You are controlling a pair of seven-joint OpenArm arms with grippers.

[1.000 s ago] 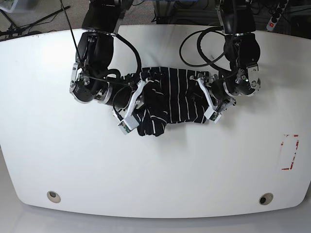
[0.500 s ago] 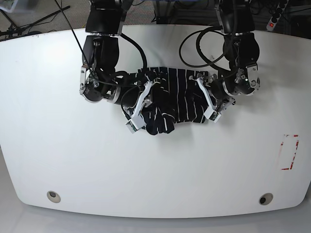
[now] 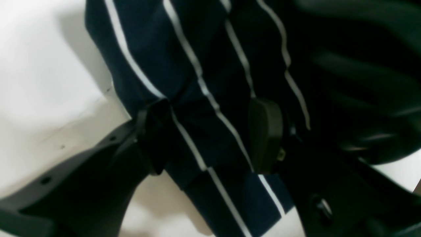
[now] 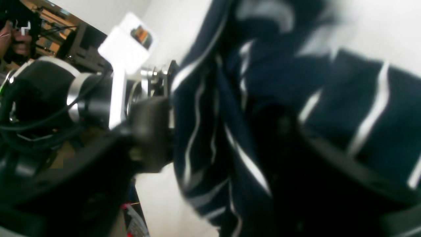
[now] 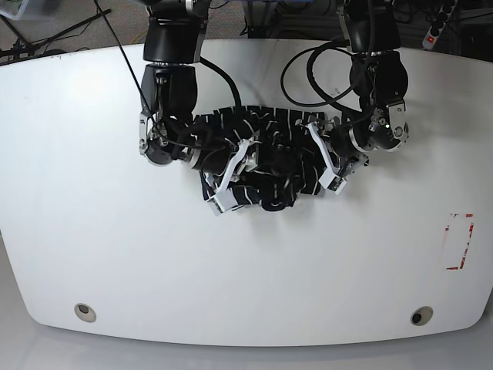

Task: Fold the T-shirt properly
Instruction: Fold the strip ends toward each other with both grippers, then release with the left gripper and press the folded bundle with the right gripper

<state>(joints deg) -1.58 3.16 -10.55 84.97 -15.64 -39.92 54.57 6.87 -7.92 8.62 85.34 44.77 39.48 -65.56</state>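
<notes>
Left pincer [image 3: 210, 138] is part open at a shirt [image 5: 269, 158] edge; right pincer [image 4: 223, 131] is letting go of the cloth. I'm mid-fold; next I judge: lay it flat on desk [image 5: 246, 270].

no readable text, labels or numbers anywhere

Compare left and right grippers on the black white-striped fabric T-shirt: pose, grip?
The left gripper sits at the black white-striped fabric T-shirt's edge on the base view's right; the right gripper is further in toward its middle. In the left wrist view the fabric lies flat between the left gripper's pads; in the right wrist view it hangs bunched. Neither is shut on the shirt.
</notes>
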